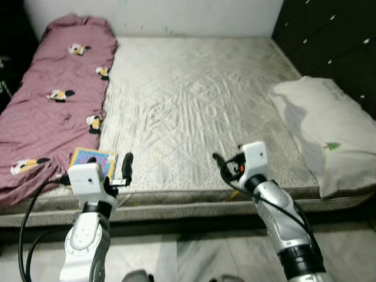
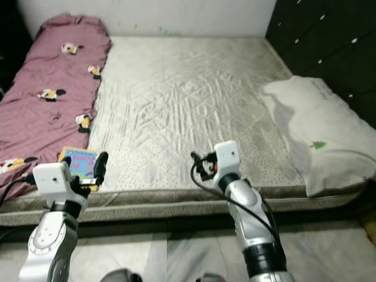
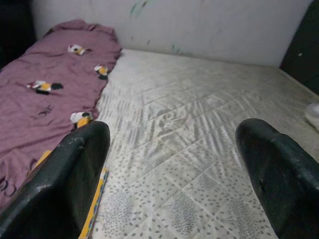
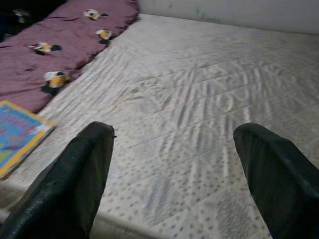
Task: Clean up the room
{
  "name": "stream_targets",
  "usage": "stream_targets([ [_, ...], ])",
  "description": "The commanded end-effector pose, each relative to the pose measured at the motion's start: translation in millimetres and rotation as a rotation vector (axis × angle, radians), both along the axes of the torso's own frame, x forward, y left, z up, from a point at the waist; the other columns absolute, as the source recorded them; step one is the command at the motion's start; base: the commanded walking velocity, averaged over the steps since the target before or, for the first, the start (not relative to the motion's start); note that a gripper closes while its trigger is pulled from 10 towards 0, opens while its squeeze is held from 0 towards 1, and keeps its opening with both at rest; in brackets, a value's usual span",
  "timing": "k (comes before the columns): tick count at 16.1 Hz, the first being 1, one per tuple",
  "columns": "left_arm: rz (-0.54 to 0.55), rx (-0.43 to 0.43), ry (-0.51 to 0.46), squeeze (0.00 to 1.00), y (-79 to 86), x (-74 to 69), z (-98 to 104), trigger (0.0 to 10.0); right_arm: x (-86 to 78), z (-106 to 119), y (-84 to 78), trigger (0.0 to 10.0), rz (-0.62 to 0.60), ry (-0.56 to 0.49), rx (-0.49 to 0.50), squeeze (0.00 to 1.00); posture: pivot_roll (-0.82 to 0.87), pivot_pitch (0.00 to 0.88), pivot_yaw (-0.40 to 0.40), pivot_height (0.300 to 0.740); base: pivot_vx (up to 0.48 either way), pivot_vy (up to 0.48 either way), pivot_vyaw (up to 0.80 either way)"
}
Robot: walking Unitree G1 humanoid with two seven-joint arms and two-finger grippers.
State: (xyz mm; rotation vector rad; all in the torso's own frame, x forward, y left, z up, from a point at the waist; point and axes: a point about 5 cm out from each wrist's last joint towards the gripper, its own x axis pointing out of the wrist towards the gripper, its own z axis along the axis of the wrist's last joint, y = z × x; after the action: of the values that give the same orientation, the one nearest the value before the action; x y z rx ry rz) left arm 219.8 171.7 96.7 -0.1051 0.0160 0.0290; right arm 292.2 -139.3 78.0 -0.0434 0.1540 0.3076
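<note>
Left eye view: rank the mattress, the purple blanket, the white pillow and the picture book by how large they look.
1. Mattress
2. Purple blanket
3. White pillow, though it lies nearer the frame's edge, so its full extent is unsure
4. Picture book, partly hidden by the left tool

wall (image 1: 176, 14): white | cabinet (image 1: 329, 41): dark | floor (image 1: 194, 255): grey tile
</note>
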Motion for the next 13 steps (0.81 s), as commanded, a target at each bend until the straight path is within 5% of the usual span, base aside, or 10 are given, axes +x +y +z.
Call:
stream_targets([
  [1,0.005,-0.001,-0.005,0.00,1.1,-1.7,1.9,10.0,8.0,7.7,-5.0,10.0,-0.079,-0.044,-0.025,0.00,0.01,0.045,0.000,0.740,0.345,0.000,0.00],
  [2,0.002,-0.003,-0.002,0.00,-0.5,-2.1,1.6,10.0,11.5,11.0,-11.1,10.0,-0.122,-0.040,0.037,0.00,0.02,0.057,0.007,0.740,0.349,0.000,0.00],
  [6,-0.018,-0.005,-0.002,0.00,-1.3,0.1,3.2,10.0,9.0,9.3,-26.0,10.0,-0.172,-0.060,-0.027,0.00,0.01,0.053,-0.009,0.740,0.348,0.000,0.00],
  [9,-0.023,0.010,-0.033,0.00,-1.2,8.2,9.9,10.0,11.0,8.3,-29.9,10.0,-0.222,-0.062,-0.087,0.00,0.02,0.051,-0.023,0.740,0.316,0.000,0.00],
  [13,0.035,0.019,-0.007,0.00,3.3,7.0,6.7,10.0,12.5,9.4,-29.3,10.0,-0.228,-0.073,-0.047,0.00,0.02,0.049,-0.024,0.740,0.155,0.000,0.00],
])
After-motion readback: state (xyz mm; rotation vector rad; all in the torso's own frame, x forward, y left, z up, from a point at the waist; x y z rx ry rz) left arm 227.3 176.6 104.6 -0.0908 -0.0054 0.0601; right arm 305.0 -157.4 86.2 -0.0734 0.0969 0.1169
